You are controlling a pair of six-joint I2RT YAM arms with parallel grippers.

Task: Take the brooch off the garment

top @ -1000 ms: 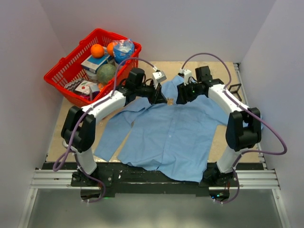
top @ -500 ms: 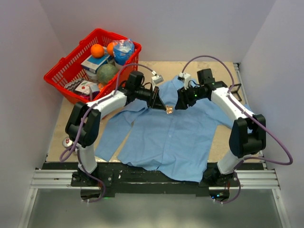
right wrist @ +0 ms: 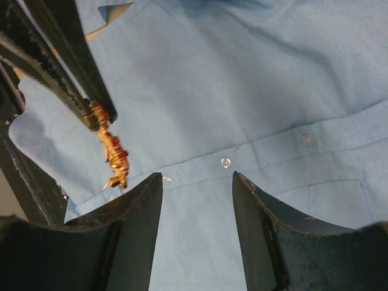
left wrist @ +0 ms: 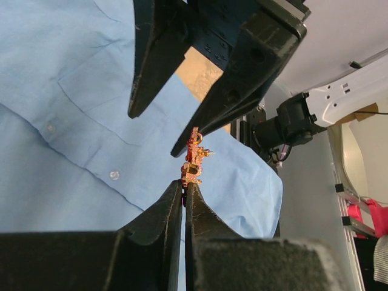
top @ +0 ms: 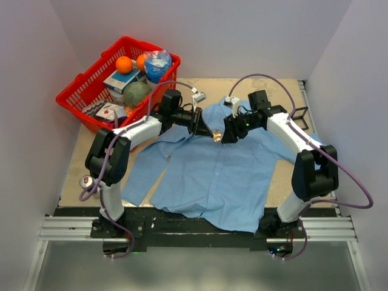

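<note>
The light blue shirt (top: 212, 173) lies spread flat on the table. My left gripper (left wrist: 184, 183) is shut on the small red and gold brooch (left wrist: 194, 159) and holds it in the air above the shirt's chest. In the top view the brooch (top: 216, 137) shows between the two grippers, near the collar. My right gripper (right wrist: 197, 179) is open and empty, just right of the brooch (right wrist: 112, 148), over the shirt's button placket (right wrist: 225, 162). Its fingers (left wrist: 151, 66) face the left gripper in the left wrist view.
A red basket (top: 76, 97) with oranges, a ball and boxes stands at the back left. White walls close in on the left, back and right. The shirt (left wrist: 60, 121) covers most of the table's middle.
My left gripper has kept hold of the brooch and barely moved it. My right gripper has drawn closer to it, staying open.
</note>
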